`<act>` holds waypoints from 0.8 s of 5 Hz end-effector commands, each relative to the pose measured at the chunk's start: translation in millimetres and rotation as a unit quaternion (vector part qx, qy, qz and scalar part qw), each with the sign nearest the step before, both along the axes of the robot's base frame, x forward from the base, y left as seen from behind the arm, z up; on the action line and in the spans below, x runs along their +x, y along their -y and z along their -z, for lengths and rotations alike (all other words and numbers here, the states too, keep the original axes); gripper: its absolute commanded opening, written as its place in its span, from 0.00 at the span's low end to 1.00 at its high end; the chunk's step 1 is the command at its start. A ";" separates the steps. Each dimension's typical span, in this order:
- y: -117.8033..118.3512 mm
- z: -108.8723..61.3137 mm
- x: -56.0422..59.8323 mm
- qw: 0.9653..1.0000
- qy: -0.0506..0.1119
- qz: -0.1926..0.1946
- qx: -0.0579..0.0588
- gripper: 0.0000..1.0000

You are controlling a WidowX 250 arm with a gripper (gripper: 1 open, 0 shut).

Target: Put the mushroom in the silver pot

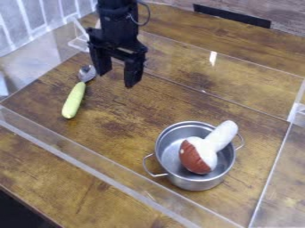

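The mushroom (205, 150) lies inside the silver pot (169, 171) at the lower right, its reddish-brown cap low in the pot and its cream stem leaning up over the far rim. My gripper (117, 69) hangs open and empty over the table's upper left, well away from the pot, its dark fingers pointing down.
A spoon with a yellow-green handle (75, 96) lies on the wooden table just left of the gripper. A clear acrylic wall (84, 156) rings the work area. A small white stand (86, 37) sits at the back left.
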State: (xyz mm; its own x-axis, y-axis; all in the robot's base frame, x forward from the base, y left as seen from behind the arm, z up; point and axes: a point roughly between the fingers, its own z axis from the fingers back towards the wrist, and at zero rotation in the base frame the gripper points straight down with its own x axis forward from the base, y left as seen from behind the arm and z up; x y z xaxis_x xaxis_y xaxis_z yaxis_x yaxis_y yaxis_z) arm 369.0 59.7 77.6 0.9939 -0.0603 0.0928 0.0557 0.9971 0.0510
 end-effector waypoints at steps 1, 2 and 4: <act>-10.7 -16.0 9.6 0.999 0.037 -0.030 0.006 1.00; -14.2 -11.7 14.3 0.997 0.043 -0.056 0.008 1.00; -24.6 -24.1 34.6 0.998 0.060 -0.004 0.005 1.00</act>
State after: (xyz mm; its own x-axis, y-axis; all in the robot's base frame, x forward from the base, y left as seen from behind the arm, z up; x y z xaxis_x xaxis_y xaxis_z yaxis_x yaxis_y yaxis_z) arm 399.4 75.9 79.4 0.9867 -0.0676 0.1478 0.0606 0.9968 0.0512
